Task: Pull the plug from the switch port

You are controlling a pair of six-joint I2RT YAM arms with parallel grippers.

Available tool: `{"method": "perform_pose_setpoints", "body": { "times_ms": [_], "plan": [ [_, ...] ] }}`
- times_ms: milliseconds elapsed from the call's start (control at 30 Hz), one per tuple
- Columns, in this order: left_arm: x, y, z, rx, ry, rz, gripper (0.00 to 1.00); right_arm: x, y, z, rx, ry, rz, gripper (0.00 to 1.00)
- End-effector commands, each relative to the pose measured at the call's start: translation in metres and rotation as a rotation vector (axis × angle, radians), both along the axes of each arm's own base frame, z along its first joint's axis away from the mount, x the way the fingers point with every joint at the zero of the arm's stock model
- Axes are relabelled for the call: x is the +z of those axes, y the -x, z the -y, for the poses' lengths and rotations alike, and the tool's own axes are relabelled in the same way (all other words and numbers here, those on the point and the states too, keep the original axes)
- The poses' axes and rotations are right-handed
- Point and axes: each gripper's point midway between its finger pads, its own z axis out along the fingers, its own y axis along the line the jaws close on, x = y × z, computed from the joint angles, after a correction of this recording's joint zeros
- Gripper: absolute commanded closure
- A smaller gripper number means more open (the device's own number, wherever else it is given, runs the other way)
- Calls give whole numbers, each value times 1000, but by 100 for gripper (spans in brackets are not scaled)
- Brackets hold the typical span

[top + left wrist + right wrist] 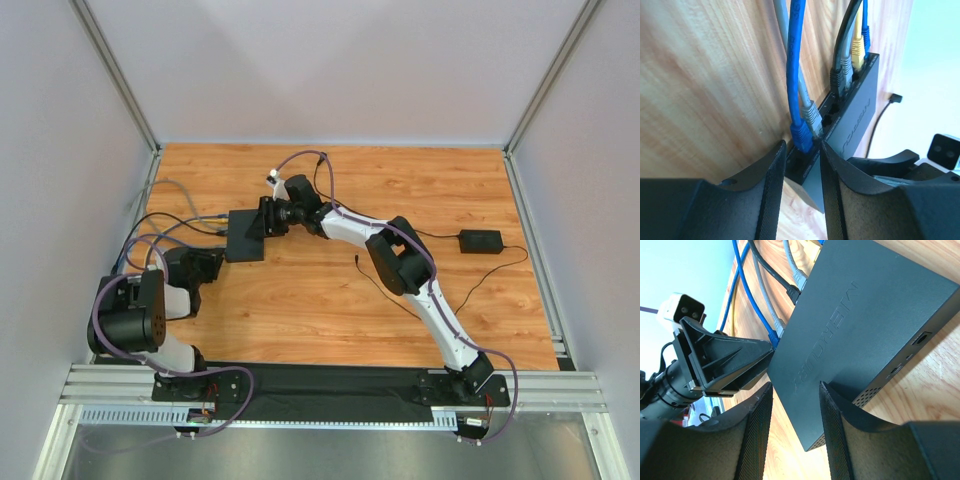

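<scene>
left gripper straddles the blue plug at the switch's 9 o'clock edge, clamping unclear; right gripper part open at top of switch.

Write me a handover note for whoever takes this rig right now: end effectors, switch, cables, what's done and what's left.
Left end effector: open, straddling the blue plug at the end port of the switch; not visibly clamped.
Right end effector: part open at the top of the switch away from the ports, apparently bracing it.
Done: switch braced, left arm lined up.
To do: plug looks seated; close on it and pull straight out, likely minding the grey plug right beside it.
</scene>
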Motion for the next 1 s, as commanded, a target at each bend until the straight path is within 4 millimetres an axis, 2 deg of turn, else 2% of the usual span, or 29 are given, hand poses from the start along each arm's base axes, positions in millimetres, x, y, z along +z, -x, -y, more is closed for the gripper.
{"method": "perform_pose_setpoints", "body": {
  "times_ms": [0,333,533,900,967],
  "plan": [
    [-11,3,-1,16,30,7,59,-2,-4,-2,4,-4,-3,56],
    [-26,15,0,27,40,-1,61,-3,-5,-2,1,-4,-8,56],
    [-29,14,0,27,36,-9,62,-3,-7,-2,-5,8,-3,56],
    [-32,9,-1,24,34,22,73,-10,-7,1,-6,48,-7,56],
    [-32,9,-1,25,32,23,77,-9,-7,0,-7,47,-6,56]
  ]
}}
